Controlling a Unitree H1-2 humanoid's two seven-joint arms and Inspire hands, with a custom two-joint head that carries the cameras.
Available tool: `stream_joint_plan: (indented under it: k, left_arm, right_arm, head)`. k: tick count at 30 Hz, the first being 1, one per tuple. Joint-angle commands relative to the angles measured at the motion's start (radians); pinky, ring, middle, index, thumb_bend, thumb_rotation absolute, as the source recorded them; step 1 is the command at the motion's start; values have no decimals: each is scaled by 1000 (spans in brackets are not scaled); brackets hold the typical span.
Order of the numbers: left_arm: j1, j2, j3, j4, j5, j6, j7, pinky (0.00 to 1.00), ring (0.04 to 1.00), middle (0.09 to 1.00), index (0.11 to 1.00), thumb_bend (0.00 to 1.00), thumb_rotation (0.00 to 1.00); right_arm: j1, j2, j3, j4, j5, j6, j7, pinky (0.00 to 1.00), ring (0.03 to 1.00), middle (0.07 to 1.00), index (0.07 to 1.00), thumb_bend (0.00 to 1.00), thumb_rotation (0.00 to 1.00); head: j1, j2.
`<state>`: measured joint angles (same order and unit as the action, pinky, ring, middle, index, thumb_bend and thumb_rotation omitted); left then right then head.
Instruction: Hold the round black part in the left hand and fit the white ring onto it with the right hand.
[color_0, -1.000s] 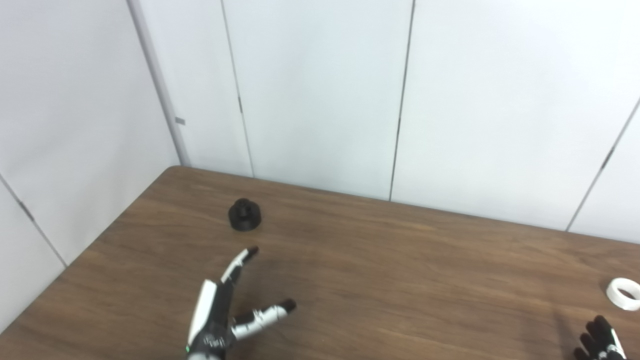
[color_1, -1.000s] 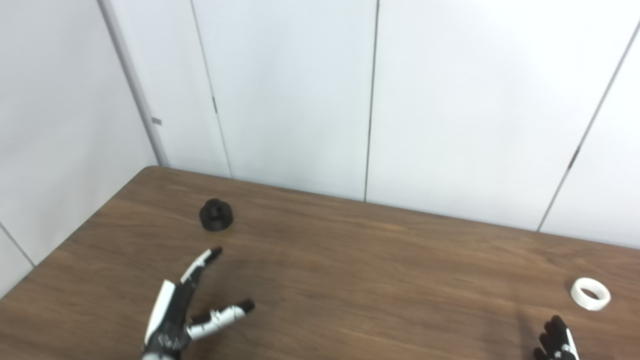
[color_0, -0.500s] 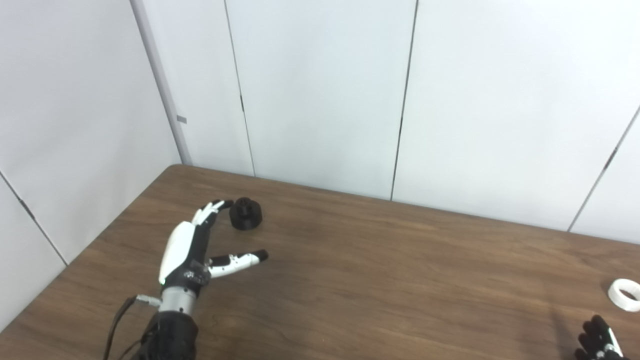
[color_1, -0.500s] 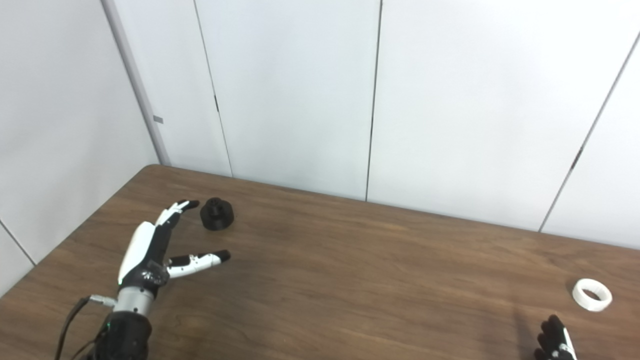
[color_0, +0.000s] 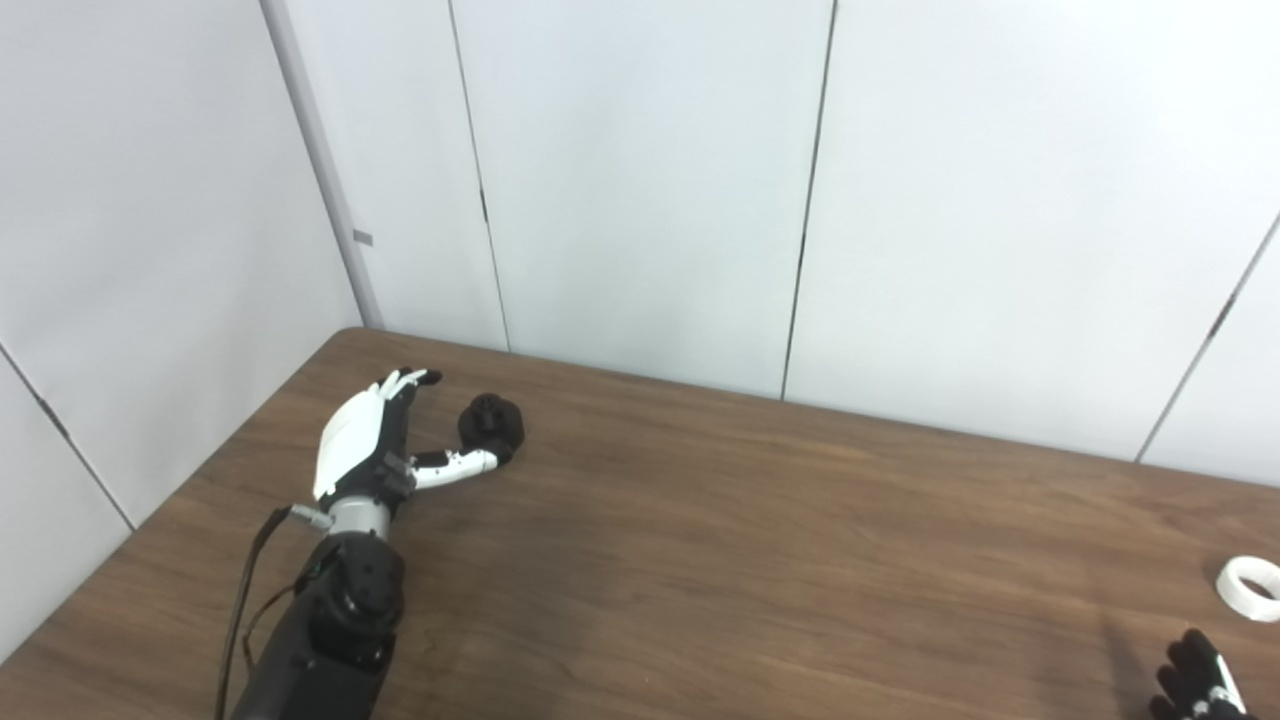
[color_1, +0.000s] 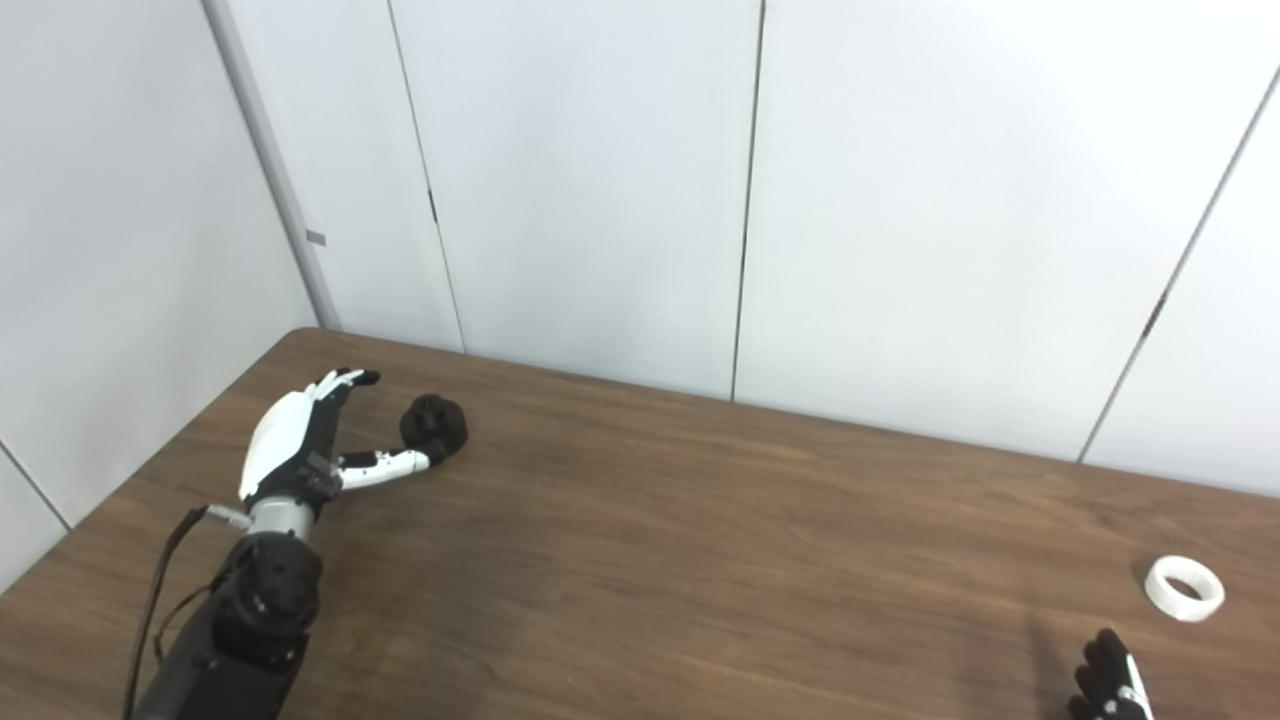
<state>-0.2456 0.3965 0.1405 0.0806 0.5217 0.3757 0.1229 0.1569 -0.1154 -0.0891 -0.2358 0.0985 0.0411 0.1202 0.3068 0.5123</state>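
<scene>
The round black part (color_0: 492, 427) sits on the brown table (color_0: 760, 560) at the far left. My left hand (color_0: 372, 440) is open just left of it, fingers spread above the table and the thumb (color_0: 458, 463) reaching to the part's near side. I cannot tell if the thumb touches it. The white ring (color_0: 1249, 588) lies flat at the table's right edge; it also shows in the right eye view (color_1: 1183, 588). Only the fingertips of my right hand (color_0: 1197, 684) show at the bottom right corner, a little short of the ring.
White wall panels (color_0: 640, 180) stand close behind the table's far edge and along its left side. A black cable (color_0: 243, 600) hangs from the left wrist.
My left hand has moved farther away and up to the black part; its thumb now lies against the part's near side. The right hand and the ring have not moved.
</scene>
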Motion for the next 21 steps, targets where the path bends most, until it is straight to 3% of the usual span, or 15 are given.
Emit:
stream_joint_plan:
  k: [1, 8, 21]
  left_arm:
    - [-67, 43, -18, 26, 31, 0, 16, 1000, 1000, 969, 874, 1000, 389]
    - [-149, 79, -84, 151, 47, 36, -8, 1000, 1000, 974, 864, 1000, 417]
    - [-250, 90, -149, 348, 36, 13, 21, 1000, 1000, 973, 852, 1000, 376]
  right_arm:
    - [26, 0, 6, -22, 2, -4, -4, 1000, 1000, 997, 1000, 621, 1000]
    - [30, 4, 8, -30, 0, -2, -7, 1000, 1000, 992, 1000, 616, 1000]
    - [39, 8, 10, -52, 0, 16, -15, 1000, 999, 986, 993, 610, 1000]
  head:
    - [1, 1]
    - [-2, 2]
    - [-9, 5]
